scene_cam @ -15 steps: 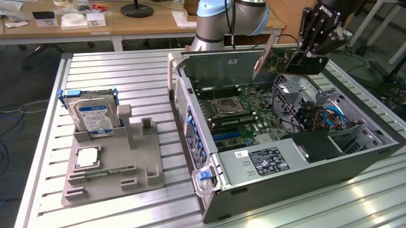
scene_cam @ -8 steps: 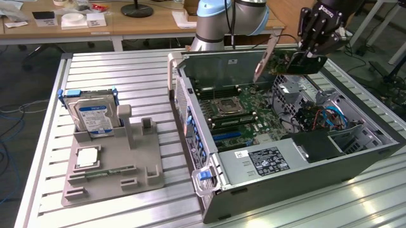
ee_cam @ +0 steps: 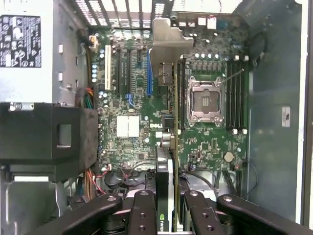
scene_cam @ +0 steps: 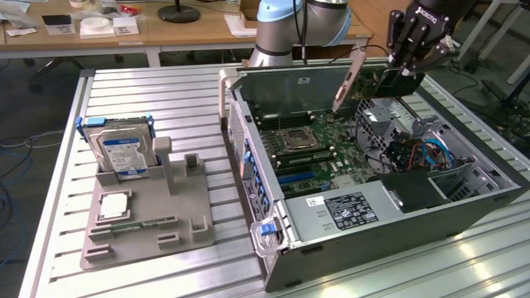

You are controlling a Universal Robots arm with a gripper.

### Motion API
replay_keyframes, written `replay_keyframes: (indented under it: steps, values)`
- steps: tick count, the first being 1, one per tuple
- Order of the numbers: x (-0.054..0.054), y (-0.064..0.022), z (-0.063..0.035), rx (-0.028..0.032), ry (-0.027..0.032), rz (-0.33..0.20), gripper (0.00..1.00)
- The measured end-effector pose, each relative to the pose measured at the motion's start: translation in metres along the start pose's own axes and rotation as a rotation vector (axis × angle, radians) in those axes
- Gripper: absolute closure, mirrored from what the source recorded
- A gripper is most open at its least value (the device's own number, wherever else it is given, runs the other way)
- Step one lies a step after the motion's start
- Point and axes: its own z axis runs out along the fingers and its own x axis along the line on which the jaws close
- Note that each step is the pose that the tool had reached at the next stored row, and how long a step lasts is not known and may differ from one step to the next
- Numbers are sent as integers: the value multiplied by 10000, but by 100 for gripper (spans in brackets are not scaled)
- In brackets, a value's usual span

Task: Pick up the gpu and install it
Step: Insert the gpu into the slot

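While hand [scene_cam: 406,68] clamps gpu [ee_cam: 165,188] edge-down, long axis runs toward vented wall [ee_cam: 122,10], bracket [ee_cam: 168,39] leading.

The exterior view looks from high and well back, angled down across the slatted tabletop [scene_cam: 149,93]. In it the open computer case [scene_cam: 389,239] sits toward 4 o'clock and the arm's base [scene_cam: 286,31] at 12. The wrist view hangs close above the case, facing straight down into it past the claw [ee_cam: 166,208] and the gpu [ee_cam: 165,169] edge. Both take in the motherboard [scene_cam: 331,164] and its processor socket [ee_cam: 204,100].
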Motion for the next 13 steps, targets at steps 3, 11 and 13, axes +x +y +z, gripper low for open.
replay_keyframes:
  steps: [3, 11, 13]
  values:
    - [0, 0, 0, -10, 11, -210, 73]
    - [-16, 12, 18, 80, 35, -214, 73]
    - [-20, 25, 40, 168, 59, -217, 73]
